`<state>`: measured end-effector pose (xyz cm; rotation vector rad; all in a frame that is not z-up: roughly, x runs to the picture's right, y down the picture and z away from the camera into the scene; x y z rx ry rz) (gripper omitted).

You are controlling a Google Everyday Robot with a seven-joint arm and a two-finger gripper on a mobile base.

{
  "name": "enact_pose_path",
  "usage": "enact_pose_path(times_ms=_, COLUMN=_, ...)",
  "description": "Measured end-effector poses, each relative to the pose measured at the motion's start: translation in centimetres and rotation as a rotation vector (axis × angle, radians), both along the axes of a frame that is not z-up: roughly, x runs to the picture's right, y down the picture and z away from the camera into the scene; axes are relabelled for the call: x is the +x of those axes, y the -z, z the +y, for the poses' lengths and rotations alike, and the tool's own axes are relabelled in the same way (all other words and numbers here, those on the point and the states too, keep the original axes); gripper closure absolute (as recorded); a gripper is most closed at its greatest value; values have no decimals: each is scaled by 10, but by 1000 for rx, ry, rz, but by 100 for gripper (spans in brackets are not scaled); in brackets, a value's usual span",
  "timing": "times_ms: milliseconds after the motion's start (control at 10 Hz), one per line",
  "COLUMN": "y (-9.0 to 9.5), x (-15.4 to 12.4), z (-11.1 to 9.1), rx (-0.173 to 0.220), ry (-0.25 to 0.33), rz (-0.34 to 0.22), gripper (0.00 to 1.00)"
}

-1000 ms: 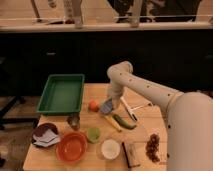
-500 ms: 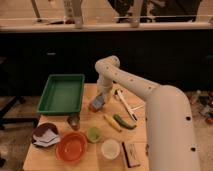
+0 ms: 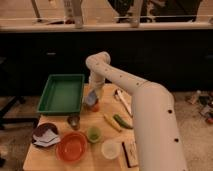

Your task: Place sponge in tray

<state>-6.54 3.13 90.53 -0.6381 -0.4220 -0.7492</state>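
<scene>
The gripper hangs at the end of the white arm, pointing down, just past the right rim of the tray. Its jaws are pressed together on the small grey-blue, soft rectangular sponge, which looks lifted clear of the wooden worktop.

At nine o'clock from the jaws, just beside them, lies the large green rectangular plastic tray with sloping sides; nothing shows inside it. Just below the sponge, at six o'clock, sits a small red-orange round object. Further out at seven o'clock stands a small dark metal cup, and beyond it the round orange bowl. At five o'clock lies a green cucumber-like piece.

As for progress, the pick-up looks done and the sponge has been carried almost to the tray. What I judge is left is a short move toward nine o'clock over the rim, a lowering, and the release.
</scene>
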Motion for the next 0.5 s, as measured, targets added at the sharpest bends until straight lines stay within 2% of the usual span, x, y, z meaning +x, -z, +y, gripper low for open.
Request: enact_pose_path(times_ms=500, y=-12, x=-51, z=-3, rx=-20, ry=88, rz=-57, gripper=100)
